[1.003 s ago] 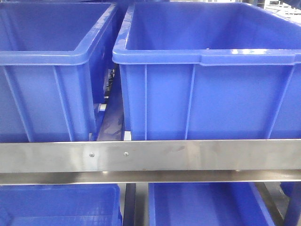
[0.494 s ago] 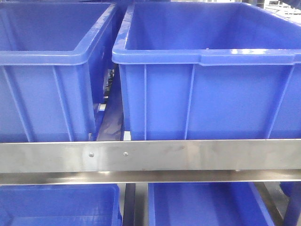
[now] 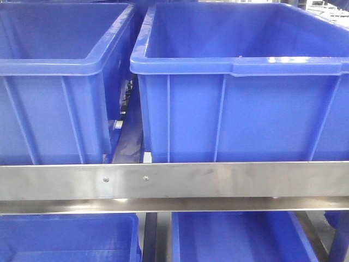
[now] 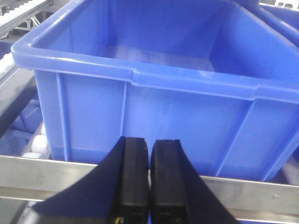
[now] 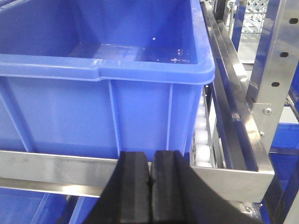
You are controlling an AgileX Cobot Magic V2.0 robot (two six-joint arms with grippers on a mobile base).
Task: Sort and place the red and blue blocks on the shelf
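both pincers closed or nearly so at the shelf front, no blocks in sight

neither the red nor the blue block shows in any view. both upper bins look bare as far as the views reach, part of each floor hidden. going by the task wording, the blocks should be small, rigid and light, so probably easy to pinch across two opposite flat faces; matte sides should not slip much. that is a guess, not seen.

left gripper (image 4: 149, 179): fingers nearly closed, nothing between them, held level just in front of the shelf rail (image 4: 261, 191) and aimed at the left blue bin (image 4: 140, 74).

right gripper (image 5: 150, 186): same posture, fingers pressed together and empty, facing the right blue bin (image 5: 107, 70). white rollers (image 5: 202, 140) run beside that bin, along the steel side rail (image 5: 229, 116).

front view: two bins side by side behind the rail; more bins on the tier below.
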